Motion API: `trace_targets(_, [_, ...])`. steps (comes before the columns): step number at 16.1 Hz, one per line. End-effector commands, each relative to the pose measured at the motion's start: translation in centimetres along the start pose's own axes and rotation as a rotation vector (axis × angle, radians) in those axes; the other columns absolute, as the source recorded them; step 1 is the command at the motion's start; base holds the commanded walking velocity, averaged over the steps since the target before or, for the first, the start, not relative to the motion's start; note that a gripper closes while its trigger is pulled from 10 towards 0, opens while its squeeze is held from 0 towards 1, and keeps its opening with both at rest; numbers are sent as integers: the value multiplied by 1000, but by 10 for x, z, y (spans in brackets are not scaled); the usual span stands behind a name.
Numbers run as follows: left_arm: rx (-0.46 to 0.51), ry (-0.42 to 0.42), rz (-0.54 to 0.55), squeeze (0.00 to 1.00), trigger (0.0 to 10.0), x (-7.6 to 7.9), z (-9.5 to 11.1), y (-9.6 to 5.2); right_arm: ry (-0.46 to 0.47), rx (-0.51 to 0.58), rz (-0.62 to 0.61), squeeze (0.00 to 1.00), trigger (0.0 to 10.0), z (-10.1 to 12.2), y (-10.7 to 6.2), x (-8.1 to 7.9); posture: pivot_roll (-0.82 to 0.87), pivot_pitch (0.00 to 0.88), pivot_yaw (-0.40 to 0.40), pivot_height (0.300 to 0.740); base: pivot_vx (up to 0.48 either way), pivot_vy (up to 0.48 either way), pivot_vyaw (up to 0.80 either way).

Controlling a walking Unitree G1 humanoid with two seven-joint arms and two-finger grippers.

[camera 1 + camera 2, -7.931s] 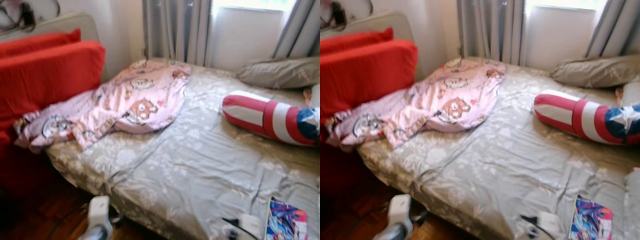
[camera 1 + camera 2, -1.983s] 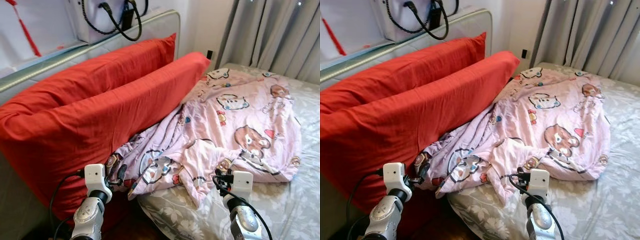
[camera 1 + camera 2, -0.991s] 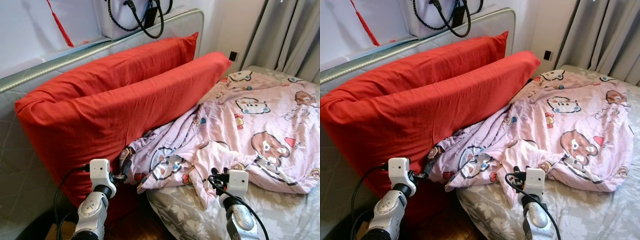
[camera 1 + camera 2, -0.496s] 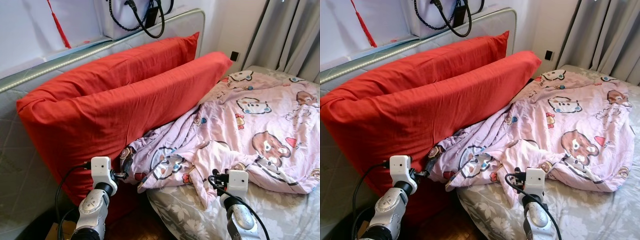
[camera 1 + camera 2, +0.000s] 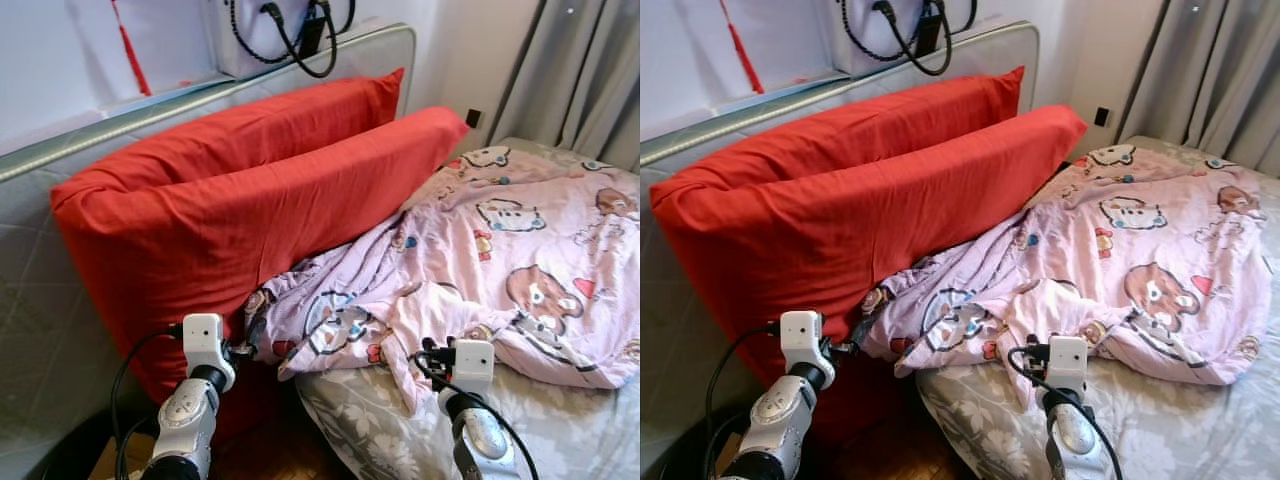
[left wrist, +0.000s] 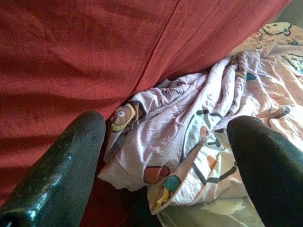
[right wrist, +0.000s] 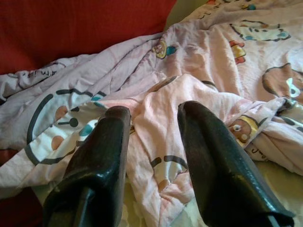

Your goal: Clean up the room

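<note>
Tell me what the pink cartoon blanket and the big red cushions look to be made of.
The pink cartoon blanket looks like thin printed cotton or a similar light woven cloth: it crumples into fine soft folds with a matte face. The red cushions seem to be padded forms in a plain woven matte cover; a faint weave and a straight seam show in the left wrist view. The exact fibre cannot be told.

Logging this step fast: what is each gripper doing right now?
Left gripper: open, holding nothing, aimed at the pink cartoon-print blanket.
Right gripper: open, holding nothing, fingers over a blanket fold.
</note>
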State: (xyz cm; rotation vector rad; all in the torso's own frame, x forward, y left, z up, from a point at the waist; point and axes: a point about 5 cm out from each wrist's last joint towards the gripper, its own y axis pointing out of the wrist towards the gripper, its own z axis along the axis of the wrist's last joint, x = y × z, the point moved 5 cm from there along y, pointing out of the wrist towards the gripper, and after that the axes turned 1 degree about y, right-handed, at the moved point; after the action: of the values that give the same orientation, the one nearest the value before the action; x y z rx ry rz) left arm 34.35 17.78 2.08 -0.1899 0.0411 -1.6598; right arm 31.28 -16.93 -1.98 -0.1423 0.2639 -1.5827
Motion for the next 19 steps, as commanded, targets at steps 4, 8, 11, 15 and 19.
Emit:
trace_targets(4, [2,-6,0,0,10000,-1,3,2,10,-8,15,0,10000,-1,0,-2,-40,25,-5,696,0,0,0])
trace_targets(8, [7,-5,0,0,10000,-1,4,2,-2,-29,9,0,10000,-3,1,0,-41,26,-5,691,0,0,0])
trace_targets(11, [7,-5,-2,0,10000,-1,5,2,13,1,8,0,10000,1,1,1,-42,25,-5,681,0,0,0])
trace_targets(15, [17,-6,-11,0,10000,1,9,5,4,-21,3,0,10000,-3,0,1,-40,25,-7,681,0,0,0])
trace_targets(19, [23,-6,-13,0,10000,1,12,6,-4,-48,3,0,10000,-7,1,-1,-40,25,-7,656,0,0,0])
